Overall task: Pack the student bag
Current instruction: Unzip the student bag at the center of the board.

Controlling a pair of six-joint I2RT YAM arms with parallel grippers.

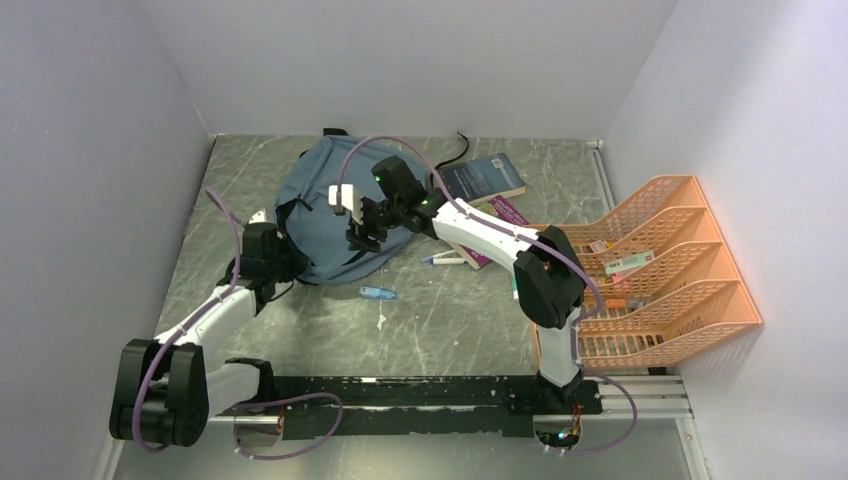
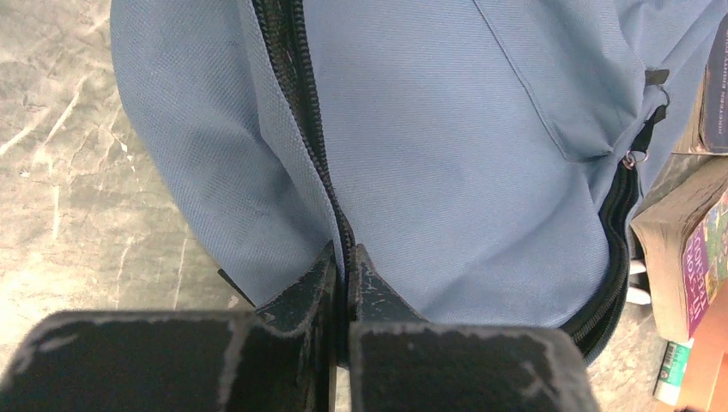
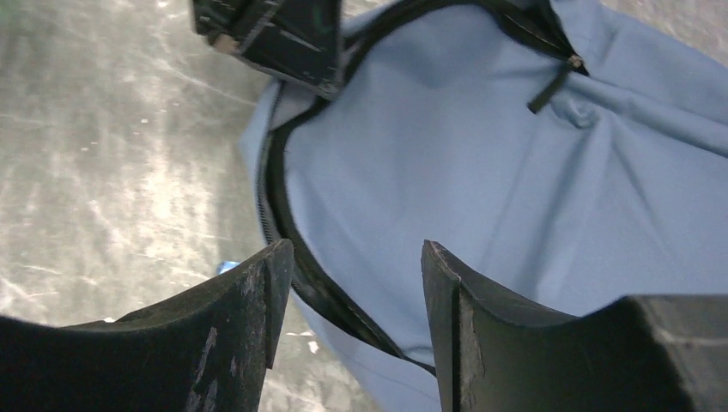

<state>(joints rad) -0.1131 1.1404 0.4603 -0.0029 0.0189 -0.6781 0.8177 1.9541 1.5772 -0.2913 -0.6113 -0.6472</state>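
Observation:
The grey-blue student bag (image 1: 318, 205) lies flat at the back middle of the table. My left gripper (image 1: 287, 263) is at its near left edge, shut on the bag's black zipper seam (image 2: 322, 146), with the fabric pinched between the fingers (image 2: 346, 262). My right gripper (image 1: 362, 228) hovers over the bag's near right part, open and empty. In the right wrist view it (image 3: 356, 257) stands over the blue fabric (image 3: 515, 172) and the open zipper line (image 3: 283, 215). The left gripper's fingers (image 3: 275, 39) show at the top of that view.
Two books (image 1: 483, 180) (image 1: 503, 215) lie right of the bag and also show in the left wrist view (image 2: 687, 249). Pens (image 1: 445, 260) and a small blue item (image 1: 377, 293) lie on the table. An orange mesh tray rack (image 1: 660, 270) stands at the right.

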